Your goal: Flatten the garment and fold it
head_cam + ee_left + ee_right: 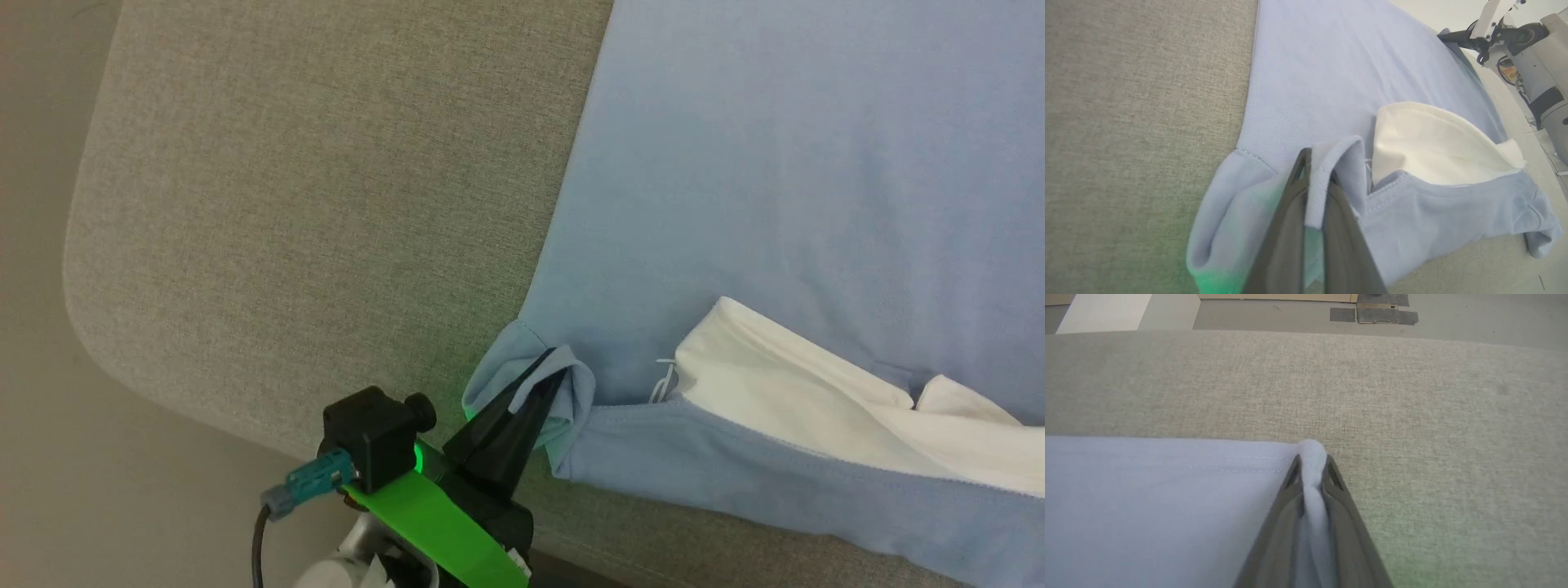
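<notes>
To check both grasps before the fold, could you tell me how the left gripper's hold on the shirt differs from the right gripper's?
The left gripper pinches the ribbed sleeve cuff beside the white collar; the right gripper pinches a hem corner. Fabric bunches and curls around the left gripper, while it lies flat beside the right gripper. Both are shut on the light blue garment, over the grey upholstered surface.

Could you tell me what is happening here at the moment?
The robot is handling a blue shirt spread on a grey padded surface. The left gripper has its jaws shut on the sleeve cuff beside the white collar; the right gripper pinches a corner of the hem. The body lies mostly flat.
</notes>
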You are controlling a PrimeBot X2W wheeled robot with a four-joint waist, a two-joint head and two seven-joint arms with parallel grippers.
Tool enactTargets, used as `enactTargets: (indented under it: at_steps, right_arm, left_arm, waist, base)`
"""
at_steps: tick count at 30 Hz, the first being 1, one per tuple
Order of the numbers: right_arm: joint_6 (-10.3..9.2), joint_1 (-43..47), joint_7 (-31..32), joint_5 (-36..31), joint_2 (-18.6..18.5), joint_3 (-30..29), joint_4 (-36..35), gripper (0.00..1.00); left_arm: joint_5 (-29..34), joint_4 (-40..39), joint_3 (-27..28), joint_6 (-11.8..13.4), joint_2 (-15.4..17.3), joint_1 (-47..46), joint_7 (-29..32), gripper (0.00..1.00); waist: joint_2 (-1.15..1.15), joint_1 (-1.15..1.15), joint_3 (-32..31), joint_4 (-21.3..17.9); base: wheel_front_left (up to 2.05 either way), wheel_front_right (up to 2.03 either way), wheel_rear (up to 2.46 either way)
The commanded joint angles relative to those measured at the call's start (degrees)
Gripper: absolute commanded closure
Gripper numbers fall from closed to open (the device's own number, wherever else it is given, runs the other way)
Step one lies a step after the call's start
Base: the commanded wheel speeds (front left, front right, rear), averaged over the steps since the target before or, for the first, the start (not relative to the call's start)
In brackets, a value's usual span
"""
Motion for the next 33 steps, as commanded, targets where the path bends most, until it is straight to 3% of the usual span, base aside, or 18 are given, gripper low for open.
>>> enactTargets:
  at_steps: [1, 9, 17, 25, 33]
  right_arm:
    - [-0.08, 1.0, 1.1, -0.8, 0.8, 0.1, 1.1, 1.00]
    - [-0.08, 0.6, -2.0, -0.5, 2.3, 0.8, -0.1, 1.00]
    - [-0.08, 4.7, -6.2, 6.5, 2.7, 0.8, -3.5, 1.00]
    - [-0.08, 19.9, -7.1, 15.1, 0.5, -2.9, -10.5, 1.00]
    - [-0.08, 38.7, -2.9, 23.1, 4.7, -11.9, -23.3, 1.00]
  left_arm:
    - [0.4, 0.0, 0.1, -0.1, -0.2, -1.4, -0.3, 1.00]
    - [0.3, 0.8, 1.6, 0.5, 0.6, -1.1, -1.2, 1.00]
    - [-0.2, 2.0, 3.1, 1.5, 2.0, 0.2, -1.0, 1.00]
    - [-2.3, 1.6, 4.6, 2.7, 4.1, 4.6, 0.1, 1.00]
    - [-3.5, -0.2, 5.1, 3.6, 5.7, 7.9, 1.2, 1.00]
  waist:
    - [0.00, -0.01, -0.7, -0.5]
    - [0.00, -0.01, -5.4, -4.1]
    - [0.00, -0.01, -12.7, -9.7]
    - [0.00, -0.01, -21.4, -14.6]
    - [0.00, -0.01, -25.2, -16.7]
  base:
    - [0.00, 0.00, 0.00]
    - [0.00, 0.00, 0.00]
    - [0.00, 0.00, 0.00]
    - [0.00, 0.00, 0.00]
    - [0.00, 0.00, 0.00]
